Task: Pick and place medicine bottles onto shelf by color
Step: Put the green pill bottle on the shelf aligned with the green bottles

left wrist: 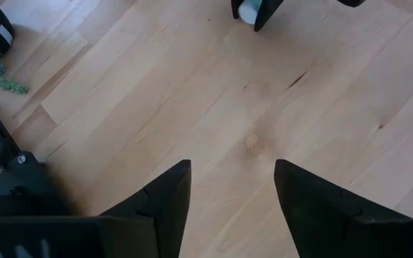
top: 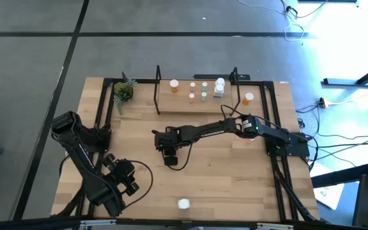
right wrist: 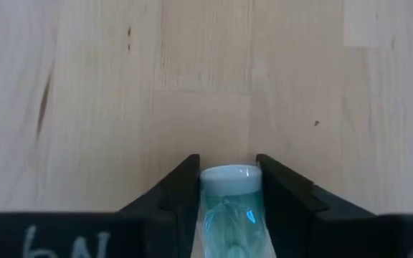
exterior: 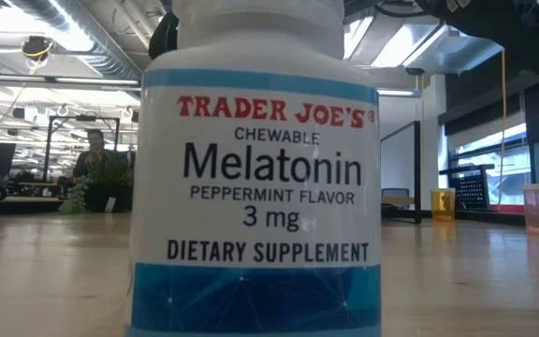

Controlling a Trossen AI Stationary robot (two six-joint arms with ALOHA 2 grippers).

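Right gripper [top: 170, 160] is reached out to mid-table, pointing down; in its wrist view the two fingers [right wrist: 180, 188] sit tight against both sides of a pale green bottle [right wrist: 229, 204] with a white cap, so the jaws are pinching it just above the tabletop [right wrist: 84, 86]. Left gripper [top: 128, 181] waits near the front-left of the table, jaws spread with bare wood between the fingers [left wrist: 165, 201], holding nothing. Shelf [top: 197, 102] stands at the far edge of the table, between its black end frames. On it: a white-capped bottle [top: 174, 83] at the left end, small orange bottles [top: 192, 97] and green bottles [top: 204, 96] in the middle, larger white bottles [top: 219, 87] toward the right. One orange bottle [top: 248, 98] stands on the table just outside the shelf's right frame. A white melatonin bottle [exterior: 258, 178] stands at the front edge, filling the low view. Potted plant [top: 123, 91] sits left of the shelf.
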